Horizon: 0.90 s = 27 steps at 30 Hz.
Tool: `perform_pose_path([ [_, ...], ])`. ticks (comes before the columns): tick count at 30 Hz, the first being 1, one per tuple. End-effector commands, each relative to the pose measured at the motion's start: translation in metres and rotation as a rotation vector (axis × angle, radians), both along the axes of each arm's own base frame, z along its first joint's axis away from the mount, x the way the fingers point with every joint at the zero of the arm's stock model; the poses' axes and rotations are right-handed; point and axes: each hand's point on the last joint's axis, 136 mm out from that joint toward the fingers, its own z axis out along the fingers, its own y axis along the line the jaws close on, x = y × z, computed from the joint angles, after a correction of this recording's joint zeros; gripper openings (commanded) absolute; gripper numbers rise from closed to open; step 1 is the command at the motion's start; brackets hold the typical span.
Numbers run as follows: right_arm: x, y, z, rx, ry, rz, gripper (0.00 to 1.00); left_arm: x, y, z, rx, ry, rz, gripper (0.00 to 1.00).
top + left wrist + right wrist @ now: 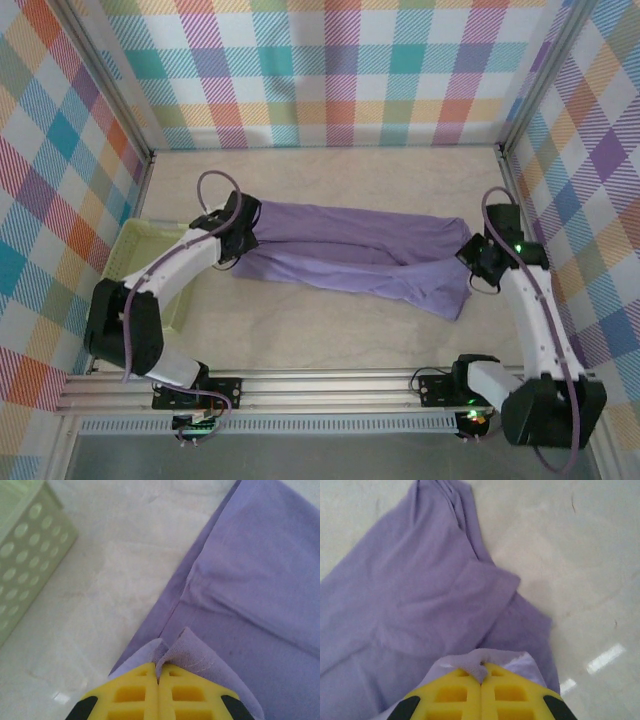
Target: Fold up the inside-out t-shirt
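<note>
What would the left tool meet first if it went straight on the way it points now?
The t-shirt: the left tool is shut on a pinch of its edge, and more purple cloth lies directly ahead. The table is probably just beneath it, though depth is hard to judge.

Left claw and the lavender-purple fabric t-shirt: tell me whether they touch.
Touching. The left wrist view shows the left claw shut, a fold of the lavender-purple fabric t-shirt pinched between its yellow fingers.
</note>
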Motion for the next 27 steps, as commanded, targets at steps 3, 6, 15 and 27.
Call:
perform_pose_path([
  [3, 0.06, -0.024, 0.03, -0.119, -0.112, -0.039, 0.0, 0.033, 0.015, -0.001, 0.076, 0.0, 0.057, 0.0],
  [6, 0.081, -0.027, 0.031, -0.129, -0.115, -0.041, 0.0, 0.049, 0.013, -0.013, 0.058, 0.023, 0.056, 0.0],
  [15, 0.118, -0.023, 0.009, -0.108, -0.067, -0.002, 0.0, 0.077, 0.006, -0.036, 0.048, 0.08, 0.03, 0.01],
  [27, 0.093, -0.018, -0.049, -0.081, 0.067, 0.015, 0.34, 0.076, 0.012, -0.058, 0.069, 0.167, 0.025, 0.33],
])
